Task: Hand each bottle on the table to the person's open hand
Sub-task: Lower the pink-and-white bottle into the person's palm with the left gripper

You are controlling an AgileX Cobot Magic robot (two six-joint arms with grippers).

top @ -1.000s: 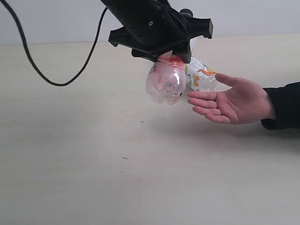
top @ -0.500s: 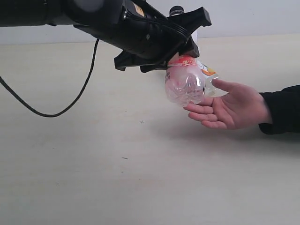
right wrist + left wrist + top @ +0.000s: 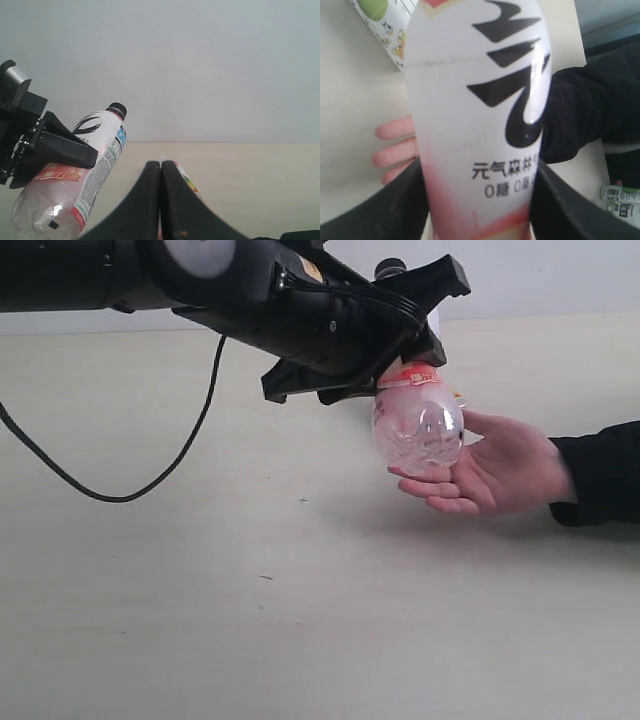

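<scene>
One pink, black-capped bottle (image 3: 418, 430) is clamped between the left jaws, its clear base just over the person's open, palm-up hand (image 3: 500, 470) above the counter (image 3: 200, 590). The left arm (image 3: 200, 280) reaches across from the left, and the right jaws are pressed together, empty. Three bottles show: this one and two lying down, a cartoon-labelled bottle (image 3: 382, 25) and a green-and-blue bottle (image 3: 620, 200).

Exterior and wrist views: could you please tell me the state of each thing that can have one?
pink bottle: gripped, off the table, base over the person's hand
left gripper: shut on the pink bottle
right gripper: shut, empty
person's hand: open, palm up
green-orange bottle: lying on the table
</scene>
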